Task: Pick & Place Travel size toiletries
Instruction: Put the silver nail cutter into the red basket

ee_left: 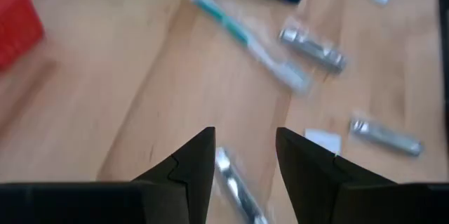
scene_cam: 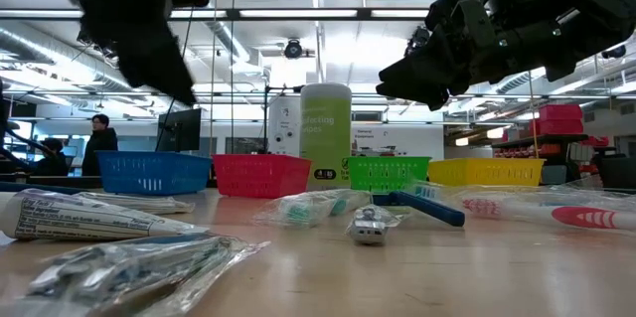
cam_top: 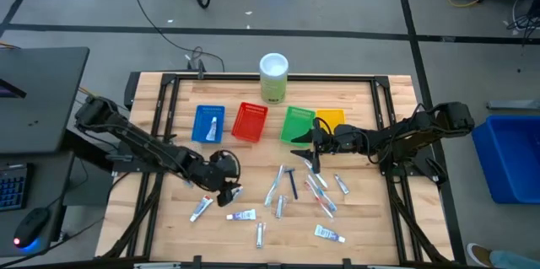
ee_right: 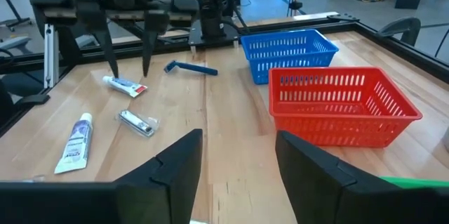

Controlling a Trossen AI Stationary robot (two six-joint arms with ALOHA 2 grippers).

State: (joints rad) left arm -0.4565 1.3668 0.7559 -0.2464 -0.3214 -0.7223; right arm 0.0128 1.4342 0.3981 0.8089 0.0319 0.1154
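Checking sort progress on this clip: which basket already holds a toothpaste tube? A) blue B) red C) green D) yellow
A: in the high view a white tube lies inside the blue basket, while the red basket looks empty, and no tube shows in the green or yellow ones.

4 trays [cam_top: 252, 122] in row behind toiletries [cam_top: 279, 193].

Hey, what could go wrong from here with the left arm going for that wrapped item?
1. The left tool hangs open over a slim wrapped item that sits off-centre toward one finger; closing may pinch only the wrapper and let it slip.
2. The white tube lies close by, so a sweep could knock it.
3. The right tool hangs open near the green basket, above the crowded toiletries.
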